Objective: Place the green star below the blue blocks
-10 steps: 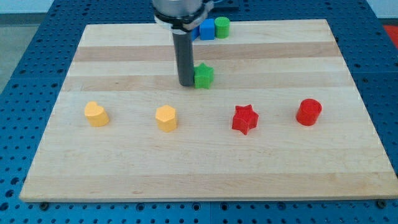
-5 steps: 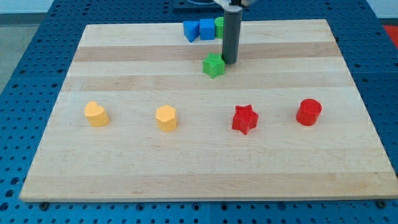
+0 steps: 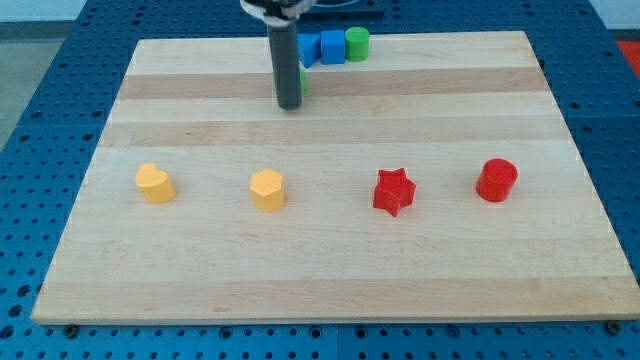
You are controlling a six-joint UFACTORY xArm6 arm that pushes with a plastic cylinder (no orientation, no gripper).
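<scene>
The green star (image 3: 303,83) is almost fully hidden behind my rod; only a green sliver shows at the rod's right edge, just below the blue blocks. My tip (image 3: 289,105) rests on the board at the star's near side, against it. Two blue blocks sit side by side at the view's top: the left one (image 3: 308,52) is partly covered by the rod, and the right one (image 3: 332,46) is a cube.
A green cylinder (image 3: 357,43) stands right of the blue cube. Lower on the wooden board (image 3: 560,250) stand, in a row, two yellow blocks (image 3: 154,183) (image 3: 267,189), a red star (image 3: 393,190) and a red cylinder (image 3: 496,179).
The green star has moved up and to the left, from mid-board to just under the blue blocks. My rod went from the star's left, to its right, and is now in front of it.
</scene>
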